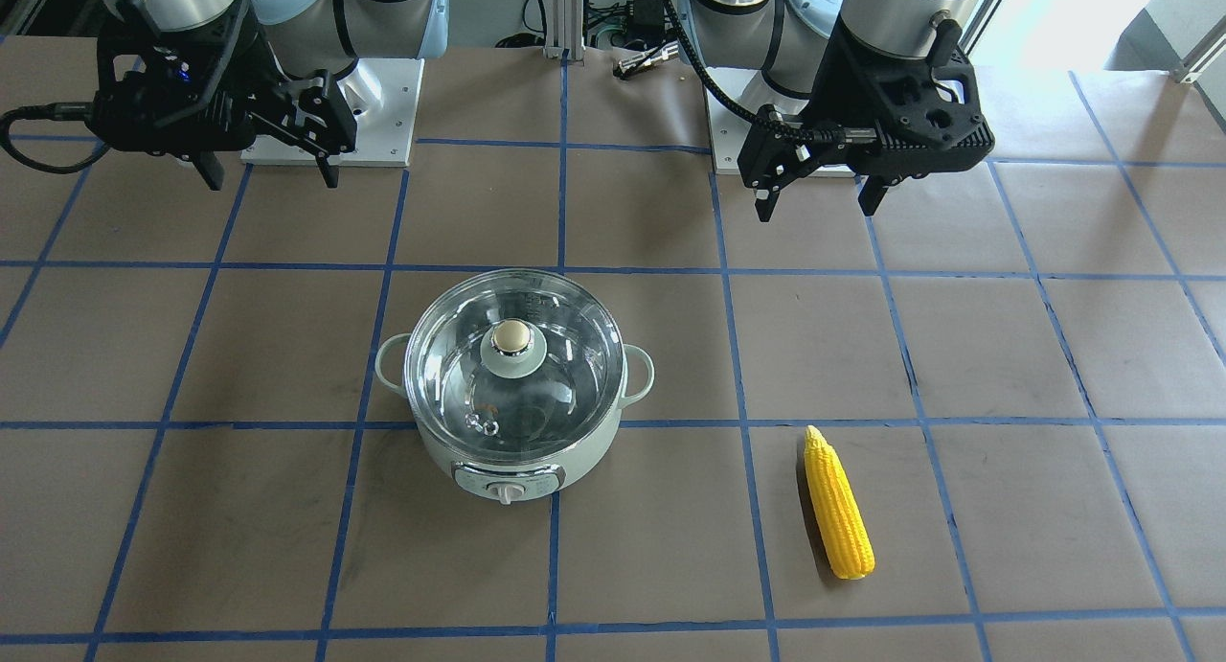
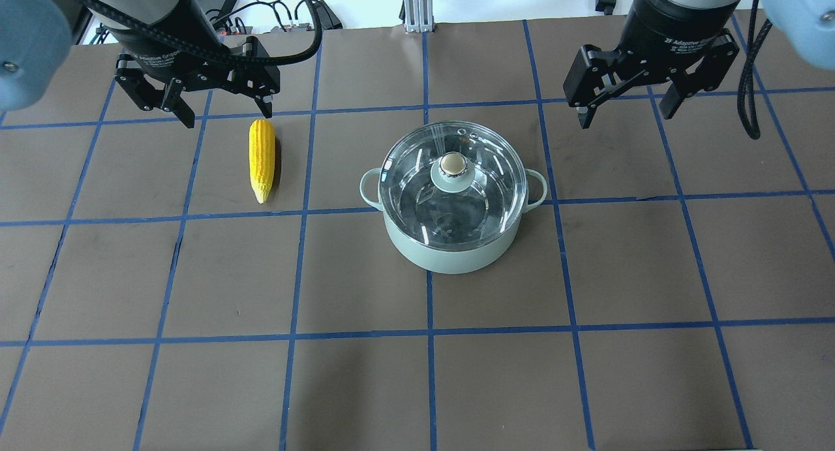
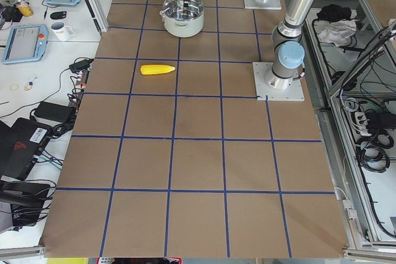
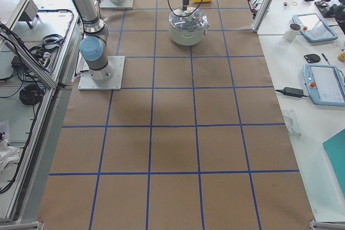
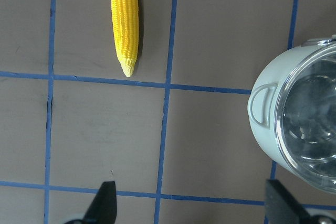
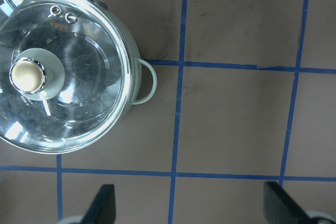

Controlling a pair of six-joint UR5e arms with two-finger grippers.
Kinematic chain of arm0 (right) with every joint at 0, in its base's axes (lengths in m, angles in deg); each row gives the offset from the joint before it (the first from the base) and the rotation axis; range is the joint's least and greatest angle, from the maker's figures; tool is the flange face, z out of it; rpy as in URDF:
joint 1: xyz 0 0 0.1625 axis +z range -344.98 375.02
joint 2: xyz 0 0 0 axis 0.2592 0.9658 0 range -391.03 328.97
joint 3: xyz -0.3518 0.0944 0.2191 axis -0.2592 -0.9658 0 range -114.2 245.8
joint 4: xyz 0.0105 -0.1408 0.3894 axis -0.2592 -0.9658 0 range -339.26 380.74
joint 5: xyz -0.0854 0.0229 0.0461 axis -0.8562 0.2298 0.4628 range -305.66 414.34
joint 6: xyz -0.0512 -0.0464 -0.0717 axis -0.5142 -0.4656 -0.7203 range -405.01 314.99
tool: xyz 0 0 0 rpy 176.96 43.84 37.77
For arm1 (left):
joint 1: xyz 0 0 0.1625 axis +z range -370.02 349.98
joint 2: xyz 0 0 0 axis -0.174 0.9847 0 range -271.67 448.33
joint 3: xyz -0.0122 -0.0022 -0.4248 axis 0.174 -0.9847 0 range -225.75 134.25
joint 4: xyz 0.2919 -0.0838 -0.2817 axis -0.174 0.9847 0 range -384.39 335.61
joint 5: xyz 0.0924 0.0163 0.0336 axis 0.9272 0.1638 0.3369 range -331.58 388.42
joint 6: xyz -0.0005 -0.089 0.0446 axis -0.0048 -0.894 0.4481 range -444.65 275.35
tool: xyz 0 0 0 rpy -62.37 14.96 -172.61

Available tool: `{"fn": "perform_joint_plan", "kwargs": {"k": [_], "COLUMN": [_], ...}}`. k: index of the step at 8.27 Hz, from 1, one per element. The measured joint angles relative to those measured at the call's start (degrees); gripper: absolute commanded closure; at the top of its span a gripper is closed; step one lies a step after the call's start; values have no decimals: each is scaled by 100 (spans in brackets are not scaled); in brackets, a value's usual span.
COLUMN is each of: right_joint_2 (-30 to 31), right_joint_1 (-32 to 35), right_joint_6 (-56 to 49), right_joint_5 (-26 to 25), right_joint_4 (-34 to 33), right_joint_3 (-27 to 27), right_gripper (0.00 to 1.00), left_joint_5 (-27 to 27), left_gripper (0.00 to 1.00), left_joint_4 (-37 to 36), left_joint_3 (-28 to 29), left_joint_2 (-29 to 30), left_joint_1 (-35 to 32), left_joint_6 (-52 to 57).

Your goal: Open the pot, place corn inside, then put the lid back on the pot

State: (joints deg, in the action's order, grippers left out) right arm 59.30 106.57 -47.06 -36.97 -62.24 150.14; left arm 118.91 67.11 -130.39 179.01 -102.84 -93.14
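Note:
The mint-green pot (image 2: pixel 450 252) stands mid-table with its glass lid (image 2: pixel 417 177) on it, beige knob (image 2: pixel 453 166) on top. The control dial (image 1: pixel 505 491) faces away from the robot. The yellow corn (image 2: pixel 261 157) lies flat on the robot's left of the pot, its point toward the robot. It also shows in the left wrist view (image 5: pixel 125 24). My left gripper (image 2: pixel 228 115) is open and empty, hovering on the robot's side of the corn. My right gripper (image 2: pixel 626 115) is open and empty, hovering to the right of the pot. The lid (image 6: pixel 79 93) shows in the right wrist view.
The brown table top carries a blue tape grid (image 2: pixel 427 333). The arms' white base plates (image 1: pixel 374 116) sit at the robot's edge. Side benches hold tablets (image 4: pixel 323 82), a mug (image 3: pixel 62 30) and cables. An aluminium post (image 2: pixel 414 7) stands at the far edge.

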Motion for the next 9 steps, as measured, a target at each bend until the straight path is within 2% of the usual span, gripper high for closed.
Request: {"fn": "perform_joint_plan", "kwargs": {"k": [3, 6, 7, 9], "right_joint_2": [41, -37, -148, -690], "right_joint_1": [-49, -50, -30, 325], "right_joint_6": [-127, -102, -79, 57], "right_joint_5": [11, 8, 11, 66], "right_joint_4": [67, 20, -185, -1091], "right_joint_3": [33, 115, 257, 454], "right_gripper": [0, 0, 0, 0], "left_joint_5": [10, 16, 16, 11], "left_gripper": [0, 0, 0, 0], "left_joint_4": [-21, -124, -229, -468], "left_joint_3": [6, 42, 23, -2], "left_joint_2": [130, 221, 309, 709], "left_joint_1": [1, 96, 180, 499], "left_joint_6": [35, 615, 777, 1087]}}
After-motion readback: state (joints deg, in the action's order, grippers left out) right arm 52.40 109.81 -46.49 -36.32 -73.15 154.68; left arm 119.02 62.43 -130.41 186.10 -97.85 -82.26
